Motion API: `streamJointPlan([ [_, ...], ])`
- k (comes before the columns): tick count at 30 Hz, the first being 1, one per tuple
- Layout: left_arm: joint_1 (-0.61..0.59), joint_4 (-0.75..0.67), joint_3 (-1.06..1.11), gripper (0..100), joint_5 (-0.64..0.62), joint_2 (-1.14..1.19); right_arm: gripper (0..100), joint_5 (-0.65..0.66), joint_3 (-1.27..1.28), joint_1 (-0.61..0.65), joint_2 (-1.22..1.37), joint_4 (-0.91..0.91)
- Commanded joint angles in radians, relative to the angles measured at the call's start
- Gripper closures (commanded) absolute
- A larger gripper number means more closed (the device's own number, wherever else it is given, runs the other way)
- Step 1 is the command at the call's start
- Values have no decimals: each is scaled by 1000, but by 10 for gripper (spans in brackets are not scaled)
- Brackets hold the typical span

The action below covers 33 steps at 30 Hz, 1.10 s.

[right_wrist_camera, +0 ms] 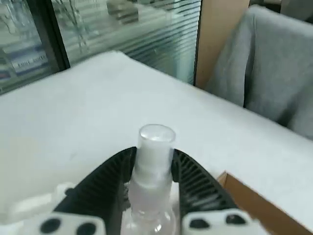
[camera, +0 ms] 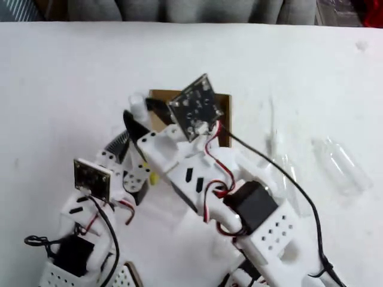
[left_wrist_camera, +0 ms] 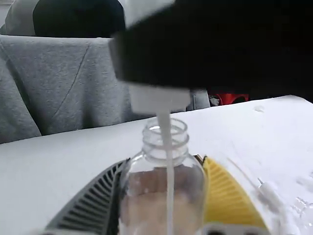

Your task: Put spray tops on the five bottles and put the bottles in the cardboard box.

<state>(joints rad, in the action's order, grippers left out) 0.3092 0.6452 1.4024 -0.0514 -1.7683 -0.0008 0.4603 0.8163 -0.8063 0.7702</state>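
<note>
surface: white table (camera: 72, 72) | cardboard box (camera: 224, 122) just beside right gripper (camera: 142, 112) | clear bottle (camera: 342, 164) lying flat, well apart from it | fainter clear pieces (camera: 276, 146) between, unclear

1. The bottle (left_wrist_camera: 142, 191) is clear, glossy plastic.
2. The spray top (right_wrist_camera: 155, 152) is smooth, translucent white plastic.
3. The left gripper (left_wrist_camera: 165, 161) has ribbed, matt plastic fingers (left_wrist_camera: 225, 196).
4. The box (camera: 224, 113) is matt brown cardboard.
5. The table (camera: 72, 72) is matt white.

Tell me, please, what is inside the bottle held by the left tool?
The white tube of the spray top runs down through the open neck into the clear bottle. Its bottom, low in the left tool, cannot be seen.
</note>
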Motion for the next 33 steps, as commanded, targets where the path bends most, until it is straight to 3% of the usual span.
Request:
streamJointPlan([
  [1,4,-32,-9,980,5,-13,981,-9,28,7,-4,4],
  [20,-1,-38,38,980,5,-13,971,-9,72,22,-71,71],
  [26,-1,-38,38,980,5,-13,830,-9,54,76,-157,76],
  [33,-1,-38,40,980,5,-13,821,-9,-95,70,-179,217],
])
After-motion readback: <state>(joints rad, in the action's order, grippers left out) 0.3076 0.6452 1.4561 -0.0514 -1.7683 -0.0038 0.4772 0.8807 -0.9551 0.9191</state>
